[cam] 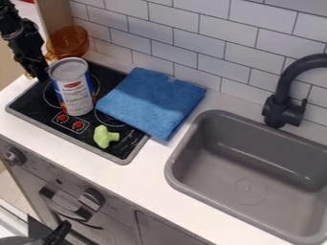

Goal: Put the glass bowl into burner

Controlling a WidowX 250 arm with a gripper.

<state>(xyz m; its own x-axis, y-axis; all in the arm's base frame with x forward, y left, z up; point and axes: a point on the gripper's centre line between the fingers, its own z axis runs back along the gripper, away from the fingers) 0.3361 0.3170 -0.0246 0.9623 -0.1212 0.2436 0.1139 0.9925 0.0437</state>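
Counting one orange glass bowl (pixel 69 42), one pincer (pixel 41 75), one tall can (pixel 73 91), one folded blue cloth (pixel 152 99), one green toy (pixel 104 137), one black stove top (pixel 38 111) with two red dials (pixel 70 121), one gray sink (pixel 249 191) and one dark tap (pixel 281 100). Finding the bowl at the back left of the bench (pixel 166 167), behind the can and by the wall. Being up and to the right of the pincer's low end in the picture, close to the black arm (pixel 22 38); too hidden to tell about touching. Seeming to point up with the open side, and looking round, with no clear long way. Hanging the pincer by the left back edge of the stove top, left of the can; cannot tell if letting go or gripping
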